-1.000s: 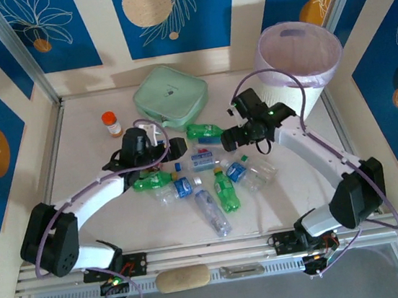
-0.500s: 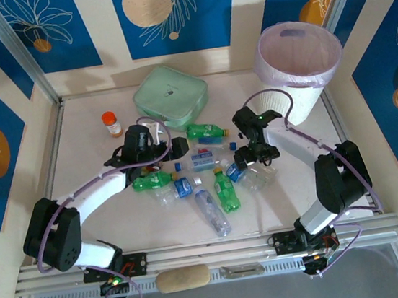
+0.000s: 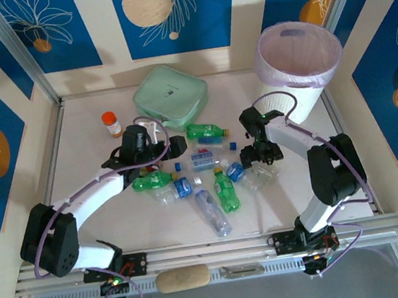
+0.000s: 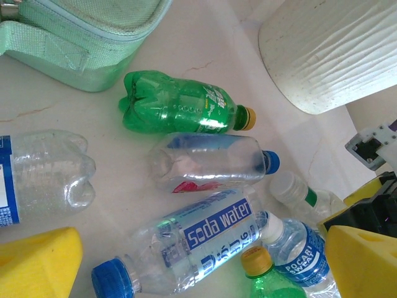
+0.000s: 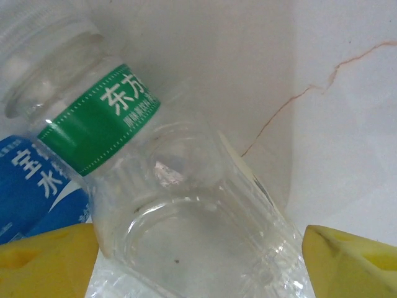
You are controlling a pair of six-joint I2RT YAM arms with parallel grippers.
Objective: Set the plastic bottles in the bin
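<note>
The left arm (image 3: 91, 191) and the right arm (image 3: 293, 134) are smooth white tubes with chunky black joints. A thin purple cable (image 3: 274, 95) loops along each one. A tiny green light glows on the black left base (image 3: 113, 279). The left gripper (image 4: 198, 267) and the right gripper (image 5: 198, 261) have fat, bright yellow finger pads (image 4: 37, 261).

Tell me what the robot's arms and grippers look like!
The left arm and right arm are white tubes with chunky black joints and thin purple cables looping along them. The left gripper and right gripper have bright yellow fingers.
</note>
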